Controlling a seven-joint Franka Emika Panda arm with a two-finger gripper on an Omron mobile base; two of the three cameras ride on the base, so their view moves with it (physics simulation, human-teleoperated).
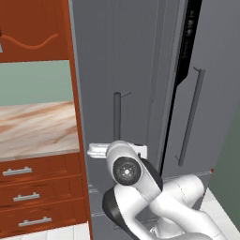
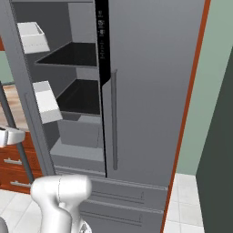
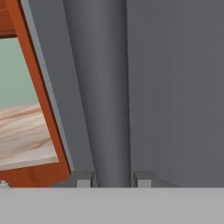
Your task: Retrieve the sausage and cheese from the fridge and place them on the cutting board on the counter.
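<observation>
At the far left, the counter (image 1: 37, 126) runs its beige-and-brown marbled top over red-brown drawers (image 1: 28, 192) with silver handles, under a pale green wall and a red-brown upper cabinet (image 1: 35, 28). A red-brown side panel divides it from the fridge (image 1: 136, 70), a tall grey unit just to the right. The fridge's left door (image 1: 103, 84) is swung open toward the counter, and the gripper (image 3: 113, 179) is closed around that door's vertical bar handle (image 1: 117, 115), one finger on each side of it. In the right base view the open compartment shows dark shelves (image 2: 75, 54) and white door bins (image 2: 34, 36); I cannot make out any sausage or cheese on them. The right door (image 2: 150, 91) stands shut, its own long handle upright. Farther right, a green wall meets a white tiled floor (image 2: 186, 200).
</observation>
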